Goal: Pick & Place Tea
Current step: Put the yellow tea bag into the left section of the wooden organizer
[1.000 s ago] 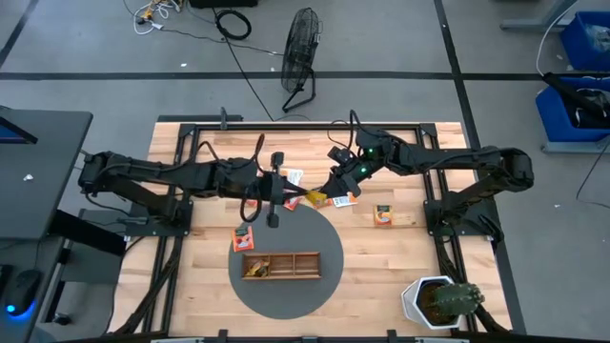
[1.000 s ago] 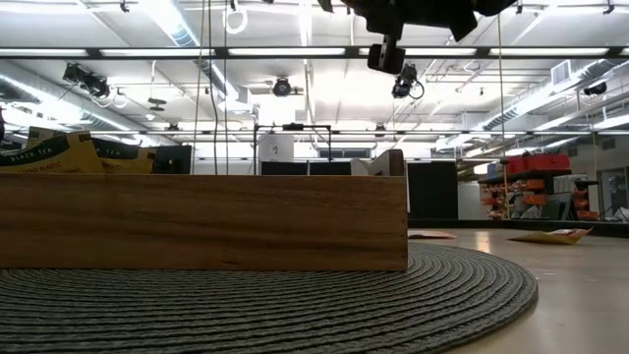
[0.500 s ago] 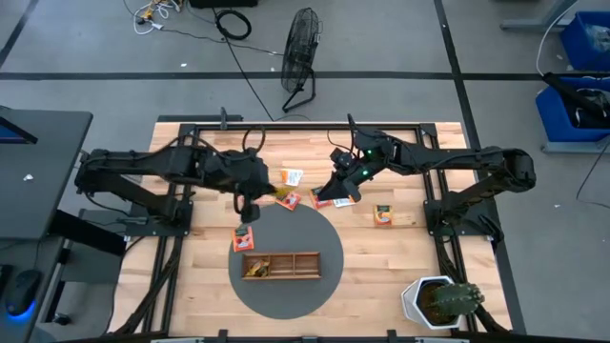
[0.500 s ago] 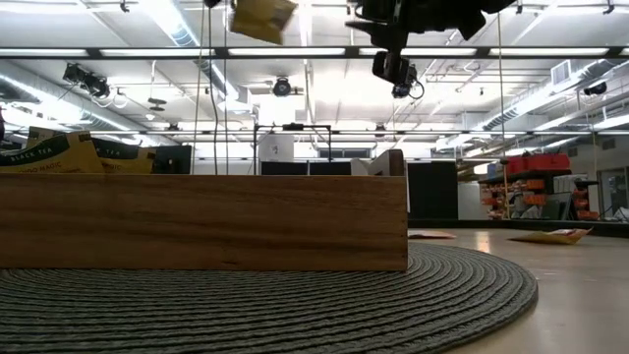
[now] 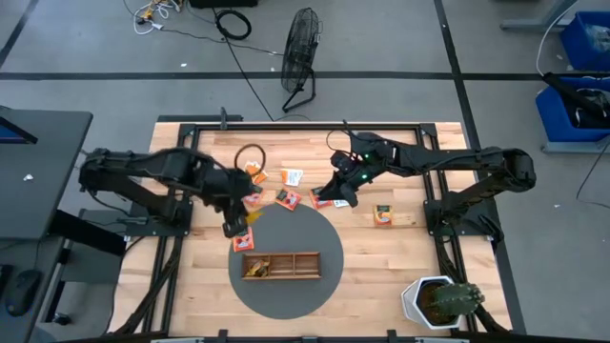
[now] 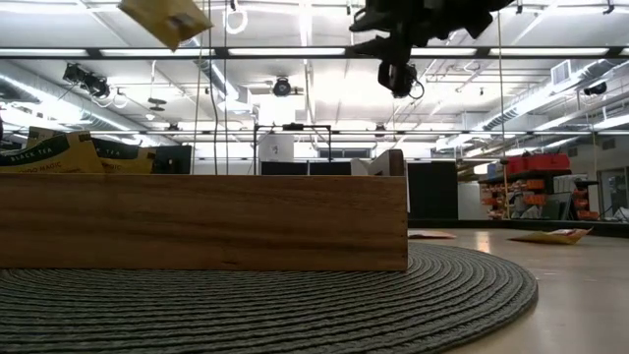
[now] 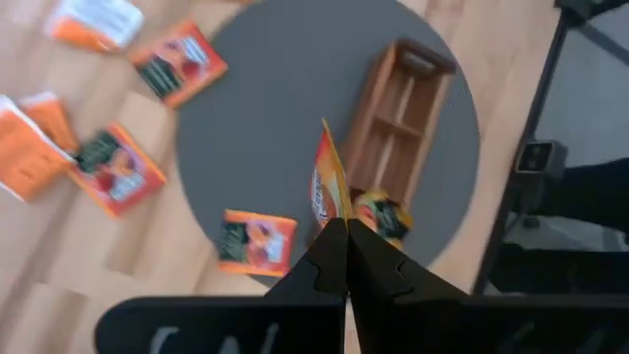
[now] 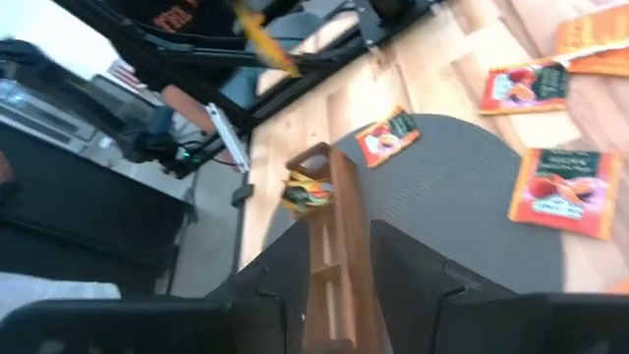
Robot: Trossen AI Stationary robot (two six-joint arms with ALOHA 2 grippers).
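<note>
1. The left claw [image 7: 344, 236] is closed on a yellow-orange sachet [image 7: 329, 187], held on edge in the air above the grey mat [image 5: 315, 233].
2. Just past that claw lies the wooden tray [image 5: 280, 265]; its end compartment holds sachets [image 5: 254, 269], the others look bare.
3. The right claw [image 5: 335, 190] hovers over loose sachets [image 5: 329, 199] on the desk [image 5: 400, 248], fingers parted, holding nothing.
</note>
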